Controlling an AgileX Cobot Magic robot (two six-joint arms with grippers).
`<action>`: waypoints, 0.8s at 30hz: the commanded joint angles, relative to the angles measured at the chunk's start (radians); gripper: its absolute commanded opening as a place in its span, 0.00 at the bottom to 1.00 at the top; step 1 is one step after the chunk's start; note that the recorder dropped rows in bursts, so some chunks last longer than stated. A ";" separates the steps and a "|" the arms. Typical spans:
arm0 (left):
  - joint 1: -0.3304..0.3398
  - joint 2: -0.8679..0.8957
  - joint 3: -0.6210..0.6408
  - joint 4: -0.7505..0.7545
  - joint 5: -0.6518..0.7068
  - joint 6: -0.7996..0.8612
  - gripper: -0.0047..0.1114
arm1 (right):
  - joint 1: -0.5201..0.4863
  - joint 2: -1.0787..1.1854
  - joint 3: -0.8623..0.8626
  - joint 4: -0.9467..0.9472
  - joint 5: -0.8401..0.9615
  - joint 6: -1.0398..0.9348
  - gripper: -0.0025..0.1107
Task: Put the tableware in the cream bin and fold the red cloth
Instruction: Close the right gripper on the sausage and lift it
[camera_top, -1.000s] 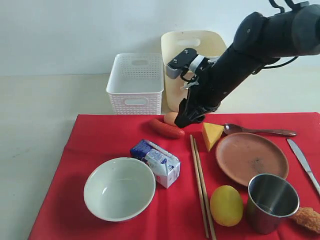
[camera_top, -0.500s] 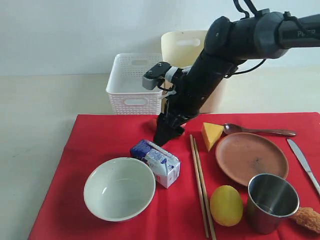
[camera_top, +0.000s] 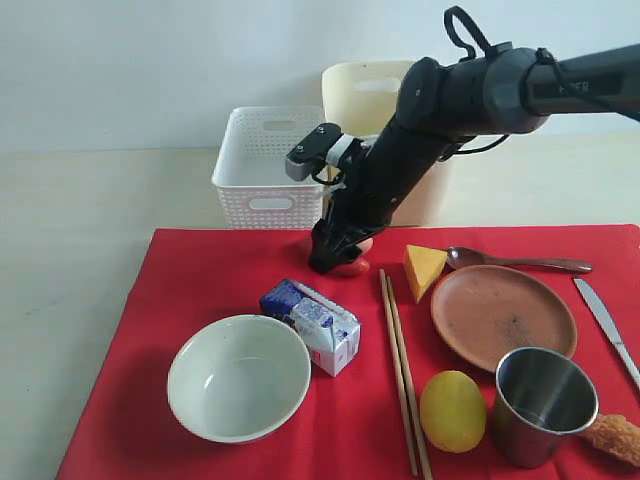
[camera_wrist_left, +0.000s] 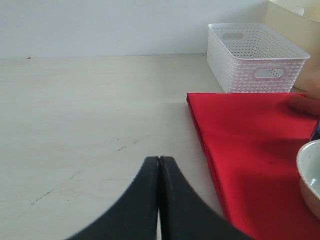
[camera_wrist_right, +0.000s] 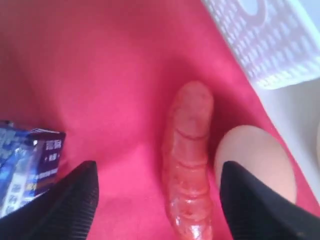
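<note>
The red cloth (camera_top: 200, 290) lies flat on the table. On it are the pale green bowl (camera_top: 239, 376), brown plate (camera_top: 503, 316), steel cup (camera_top: 545, 403), chopsticks (camera_top: 402, 370), spoon (camera_top: 515, 262) and knife (camera_top: 605, 320). The cream bin (camera_top: 375, 95) stands behind, partly hidden by the right arm. My right gripper (camera_top: 335, 260) is open and low over the sausage (camera_wrist_right: 189, 160), which lies between its fingers, with the egg (camera_wrist_right: 255, 160) beside one finger. My left gripper (camera_wrist_left: 159, 165) is shut and empty over bare table beside the cloth's edge (camera_wrist_left: 200, 130).
A white perforated basket (camera_top: 272, 165) stands left of the cream bin. A blue-white milk carton (camera_top: 312, 325), cheese wedge (camera_top: 423, 270), lemon (camera_top: 452, 410) and a fried piece (camera_top: 618, 437) also lie on the cloth.
The right arm swung left from near the egg toward the milk carton, then drew back slightly and now sits over the sausage. Nothing on the cloth has moved.
</note>
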 joint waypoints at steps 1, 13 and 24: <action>0.004 -0.004 0.003 -0.006 -0.006 -0.005 0.04 | 0.001 0.051 -0.067 -0.037 -0.003 0.040 0.60; 0.004 -0.004 0.003 -0.006 -0.006 -0.005 0.04 | 0.001 0.122 -0.099 -0.044 0.000 0.040 0.14; 0.004 -0.004 0.003 -0.006 -0.006 -0.005 0.04 | 0.001 -0.109 -0.099 0.108 0.097 0.066 0.02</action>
